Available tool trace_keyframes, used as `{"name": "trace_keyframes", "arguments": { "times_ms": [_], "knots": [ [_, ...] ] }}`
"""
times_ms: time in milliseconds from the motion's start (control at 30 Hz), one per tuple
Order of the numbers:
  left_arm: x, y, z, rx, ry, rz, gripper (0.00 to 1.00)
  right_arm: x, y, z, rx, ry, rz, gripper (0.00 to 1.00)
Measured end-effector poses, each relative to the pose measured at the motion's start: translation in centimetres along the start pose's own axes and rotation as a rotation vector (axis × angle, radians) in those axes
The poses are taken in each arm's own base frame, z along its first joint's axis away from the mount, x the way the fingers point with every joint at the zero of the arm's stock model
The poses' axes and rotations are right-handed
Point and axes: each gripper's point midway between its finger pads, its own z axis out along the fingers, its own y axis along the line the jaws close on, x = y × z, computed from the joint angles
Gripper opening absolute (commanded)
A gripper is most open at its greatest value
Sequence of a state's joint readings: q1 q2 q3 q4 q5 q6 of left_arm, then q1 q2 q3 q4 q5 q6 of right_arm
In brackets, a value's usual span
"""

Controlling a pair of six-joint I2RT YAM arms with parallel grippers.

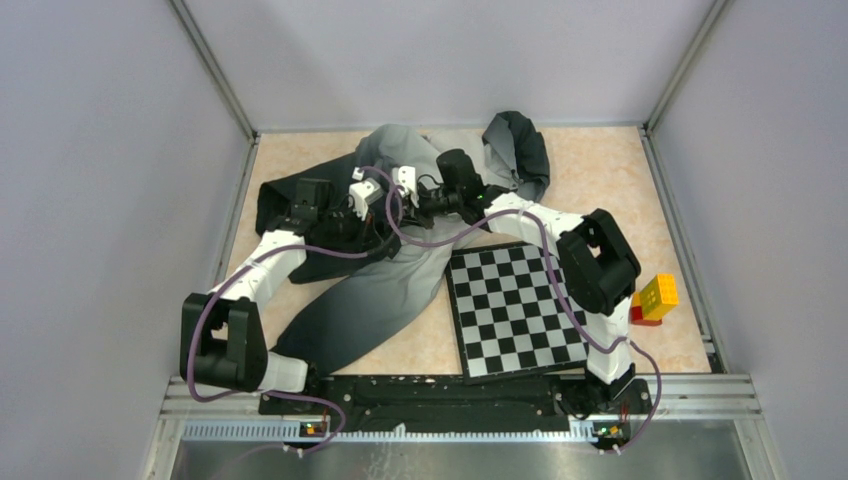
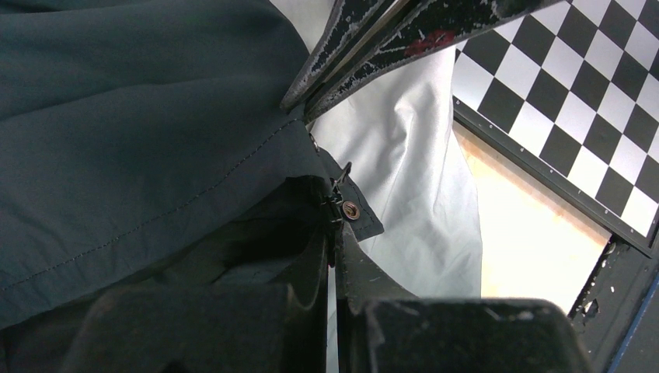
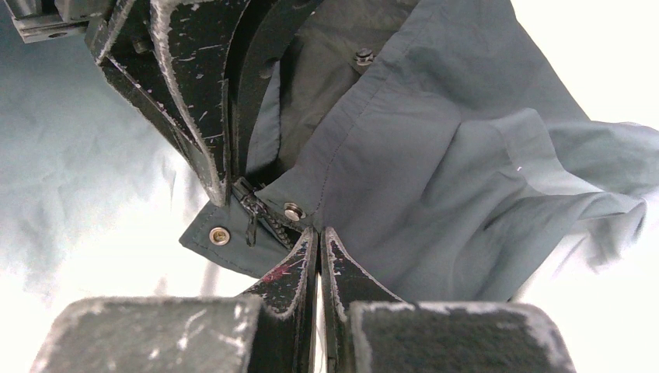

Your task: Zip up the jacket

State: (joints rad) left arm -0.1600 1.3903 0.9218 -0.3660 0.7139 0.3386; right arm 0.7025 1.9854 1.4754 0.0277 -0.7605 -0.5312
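Grey fabric fading to dark charcoal spreads over the upper middle of the overhead view: the large soft hooded jacket (image 1: 390,295) lies crumpled on the beige marbled tabletop (image 1: 600,170), and one long part trails toward the lower left. Its lower right edge overlaps the corner of the black-and-white chessboard (image 1: 515,310). A yellow and red toy block (image 1: 655,298) sits at the right of the board. Both arms reach to the middle of the garment, where the left gripper (image 1: 365,205) and the right gripper (image 1: 400,195) hang just beside each other; their fingers are too small to read from here.

The left wrist view shows the left gripper (image 2: 332,233) at the bottom centre, its scuffed black fingers pressed together on a dark fold of the jacket (image 2: 140,140), just below a small metal snap stud (image 2: 351,210). From the upper right the right gripper (image 2: 299,105) comes in with its fingers closed on the hem of the same dark panel. Pale grey cloth lies beneath, and the chessboard (image 2: 575,101) fills the upper right corner.

The right wrist view shows the right gripper (image 3: 319,237) at the lower centre, fingers almost touching and pinching the edge of the teal-grey jacket (image 3: 435,155) just beside a snap stud (image 3: 293,211). The left gripper (image 3: 229,190) descends from the upper left, clamped on a strip of fabric, with its tips right above the dark zipper pull (image 3: 250,217).
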Motion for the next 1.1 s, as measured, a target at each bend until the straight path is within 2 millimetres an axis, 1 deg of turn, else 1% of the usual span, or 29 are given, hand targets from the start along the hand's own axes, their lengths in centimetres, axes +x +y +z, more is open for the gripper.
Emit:
{"name": "trace_keyframes", "arguments": {
  "times_ms": [233, 433, 667, 867, 1100],
  "knots": [
    [0.3, -0.2, 0.3, 0.016, 0.006, -0.037, 0.00, 0.5, 0.3, 0.0, -0.004, 0.022, 0.017, 0.00],
    [0.1, -0.3, 0.1, 0.025, -0.003, -0.045, 0.00, 0.4, 0.6, 0.2, -0.009, 0.021, 0.015, 0.00],
    [-0.6, -0.4, -0.3, 0.017, -0.027, -0.030, 0.00, -0.8, 0.9, 0.4, -0.035, -0.005, 0.002, 0.00],
    [-1.2, -0.5, -0.7, 0.012, -0.049, -0.023, 0.00, -1.8, 0.4, 0.4, -0.028, -0.011, 0.016, 0.00],
    [-1.1, -0.2, -0.9, -0.002, -0.055, -0.059, 0.00, -1.5, 0.2, 0.3, -0.010, 0.006, 0.047, 0.00]
  ]
}}
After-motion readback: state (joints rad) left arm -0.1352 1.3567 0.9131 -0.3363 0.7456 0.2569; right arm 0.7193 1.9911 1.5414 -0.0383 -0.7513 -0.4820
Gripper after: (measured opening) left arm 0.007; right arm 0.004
